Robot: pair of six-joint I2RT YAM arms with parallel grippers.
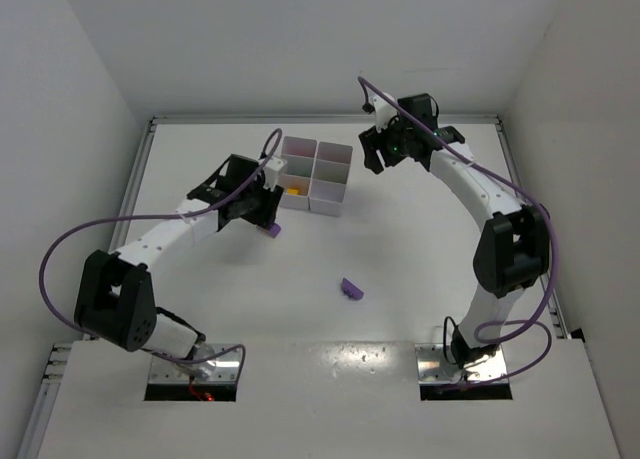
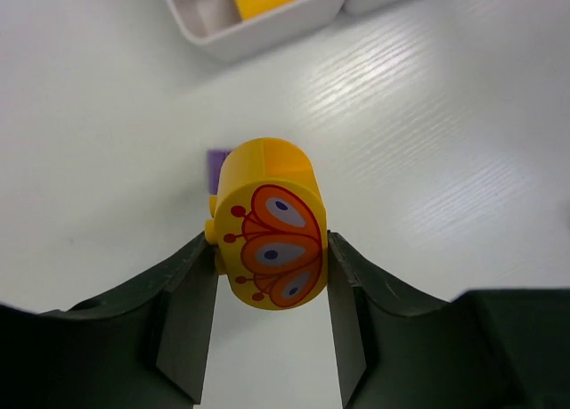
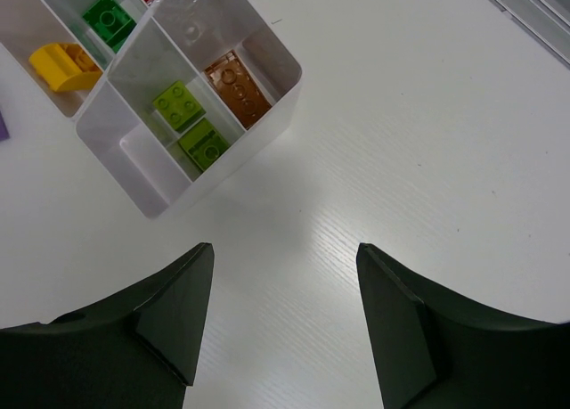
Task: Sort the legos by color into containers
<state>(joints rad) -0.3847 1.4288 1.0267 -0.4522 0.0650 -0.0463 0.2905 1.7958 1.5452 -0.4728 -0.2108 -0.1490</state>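
Beside the tray, left pincer grips one yellow brick; right pincer gapes empty.

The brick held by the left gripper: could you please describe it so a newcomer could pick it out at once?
Find the white compartment tray at the far middle of the table; the left gripper sits beside its near left corner. Clamped in it is a rounded yellow-orange brick. Unlike the plain purple brick lying just beyond it, its end face bears a printed red-orange butterfly-like pattern.
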